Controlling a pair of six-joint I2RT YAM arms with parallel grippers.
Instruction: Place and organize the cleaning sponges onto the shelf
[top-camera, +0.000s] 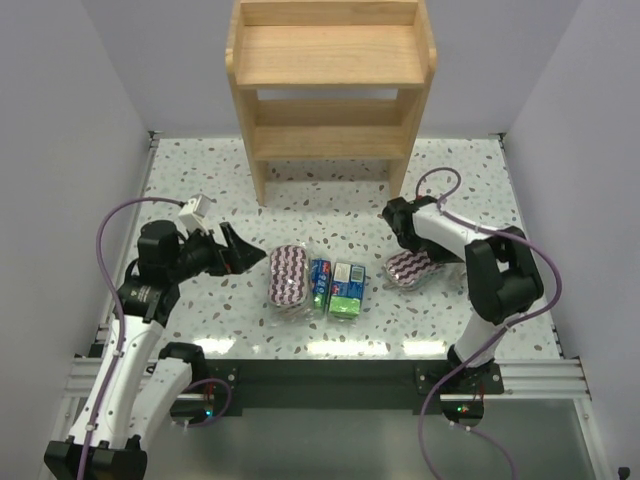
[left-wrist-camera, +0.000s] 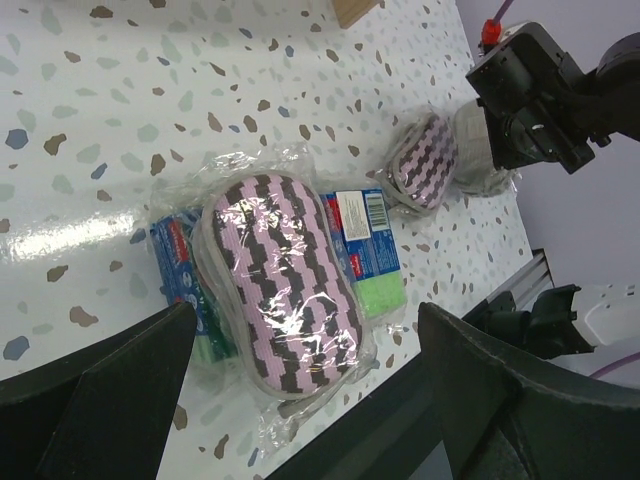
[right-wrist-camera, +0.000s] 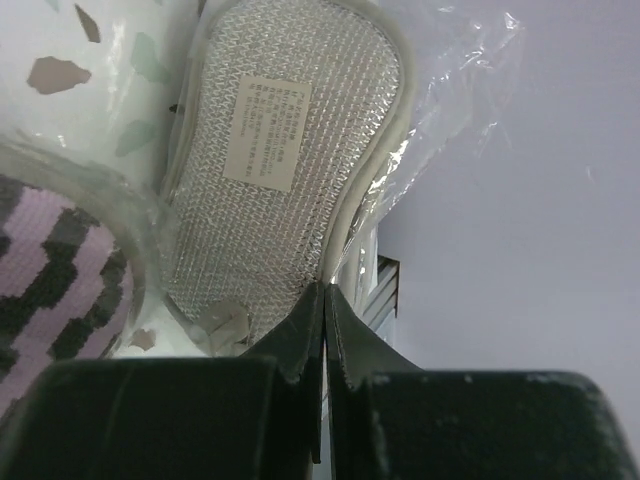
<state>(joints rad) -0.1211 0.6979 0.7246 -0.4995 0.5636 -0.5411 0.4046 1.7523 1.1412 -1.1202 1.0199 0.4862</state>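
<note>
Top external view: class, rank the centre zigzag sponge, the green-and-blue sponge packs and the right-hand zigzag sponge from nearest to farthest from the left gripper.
1. Centre zigzag sponge, just beside the left gripper.
2. Green-and-blue sponge packs, mid-table.
3. Right-hand zigzag sponge, far right.

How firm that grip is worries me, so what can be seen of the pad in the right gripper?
The oval pad shows its silvery-grey mesh underside, edged by a pale rim, with a white printed label near one end. Clear crinkled plastic wrap seals it and flares past its edge. It seems tilted up off the speckled table rather than flat. The right gripper is shut on its lower edge; whether on rim or only wrap is unclear. A purple zigzag pad sits right beside it.
</note>
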